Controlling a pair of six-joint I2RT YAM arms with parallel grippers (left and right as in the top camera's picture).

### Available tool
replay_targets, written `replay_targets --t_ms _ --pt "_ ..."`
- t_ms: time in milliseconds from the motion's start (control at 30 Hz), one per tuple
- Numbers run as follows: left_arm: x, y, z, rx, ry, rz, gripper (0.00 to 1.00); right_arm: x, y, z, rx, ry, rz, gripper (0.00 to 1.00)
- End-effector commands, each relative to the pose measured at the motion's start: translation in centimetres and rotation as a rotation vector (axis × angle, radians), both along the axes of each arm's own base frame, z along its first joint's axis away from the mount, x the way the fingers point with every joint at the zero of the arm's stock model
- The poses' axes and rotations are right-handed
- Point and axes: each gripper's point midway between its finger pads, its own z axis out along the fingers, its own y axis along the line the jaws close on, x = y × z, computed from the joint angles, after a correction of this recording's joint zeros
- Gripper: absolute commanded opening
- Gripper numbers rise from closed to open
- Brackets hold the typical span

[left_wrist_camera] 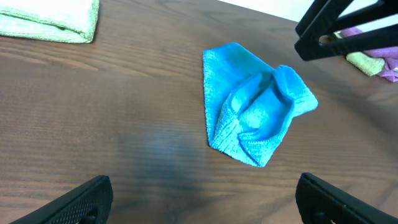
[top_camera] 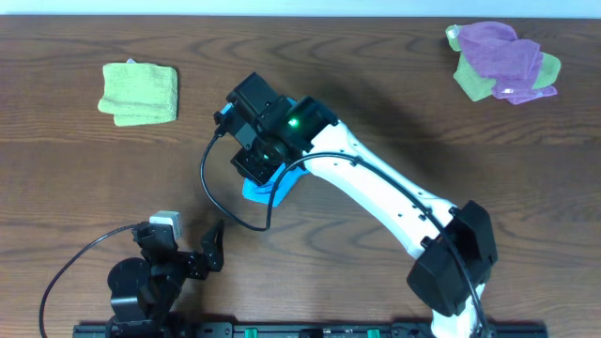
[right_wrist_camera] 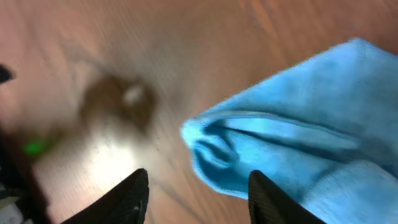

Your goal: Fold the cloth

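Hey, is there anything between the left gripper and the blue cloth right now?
Nothing visible. Only bare table lies between the open left gripper and the cloth. The right gripper hangs over the cloth's far side, off that path.

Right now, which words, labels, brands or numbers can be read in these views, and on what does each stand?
No readable text in any view.
The bright sky-blue terry cloth, the folded light green cloth and the purple cloth show no print.
The green light on the white arm is only a lamp.
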Motion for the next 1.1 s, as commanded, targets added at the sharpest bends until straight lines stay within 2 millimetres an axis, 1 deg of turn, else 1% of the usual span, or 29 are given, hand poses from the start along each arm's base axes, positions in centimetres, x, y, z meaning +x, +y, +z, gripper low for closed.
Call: replay_targets --t_ms 0,33,67,167,233,300,367,500,567,633,733,867,933,1067 --pt "0.0 -0.2 0.6 -0.006 -0.015 -0.006 0.95 3.6 -3.2 -0.3 -0.074 -0.080 -0.106 0.54" --pt "0.0 -0.2 0.6 -0.006 -0.015 -0.006 0.95 4.3 -3.9 -0.2 -0.076 -0.080 -0.125 0.55" --pt "0.0 -0.2 0.6 -0.006 -0.015 -0.006 0.95 5.1 -4.9 -0.7 -0.075 -0.063 -0.155 0.56" --pt "0.0 -0.2 0.6 -0.006 -0.015 -0.006 0.95 6.4 -6.5 -2.8 -0.038 0.048 -0.194 0.56" --pt "0.0 -0.2 0.6 -0.006 -0.015 -0.006 0.95 7.0 -6.5 -4.0 0.002 0.098 -0.199 0.56" --pt "0.0 -0.2 0.6 -0.006 -0.015 -0.006 0.95 7.7 -5.6 -5.2 0.048 0.124 -0.192 0.55" --pt "0.0 -0.2 0.6 -0.007 -0.014 -0.006 0.95 7.7 -5.0 -6.1 0.071 0.152 -0.189 0.55" --pt "-0.1 -0.2 0.5 -0.009 -0.009 -0.009 0.95 6.5 -3.4 -8.2 0.075 0.226 -0.184 0.55" --pt "-0.1 -0.2 0.4 -0.009 -0.004 -0.009 0.95 6.1 -3.0 -8.7 0.069 0.231 -0.179 0.55" --pt "-0.1 -0.2 0.3 -0.009 -0.003 -0.009 0.95 6.2 -2.5 -8.8 0.070 0.221 -0.185 0.55" --pt "-0.1 -0.2 0.3 -0.009 -0.003 -0.009 0.95 6.2 -2.4 -9.0 0.070 0.238 -0.233 0.56" --pt "-0.1 -0.2 0.3 -0.009 -0.003 -0.009 0.95 5.3 -2.2 -10.2 0.051 0.304 -0.299 0.56" --pt "-0.1 -0.2 0.3 -0.009 -0.003 -0.009 0.95 4.7 -1.4 -10.2 0.066 0.331 -0.310 0.56" --pt "-0.1 -0.2 0.3 -0.009 -0.003 -0.009 0.95 2.9 0.5 -9.8 0.093 0.366 -0.263 0.57"
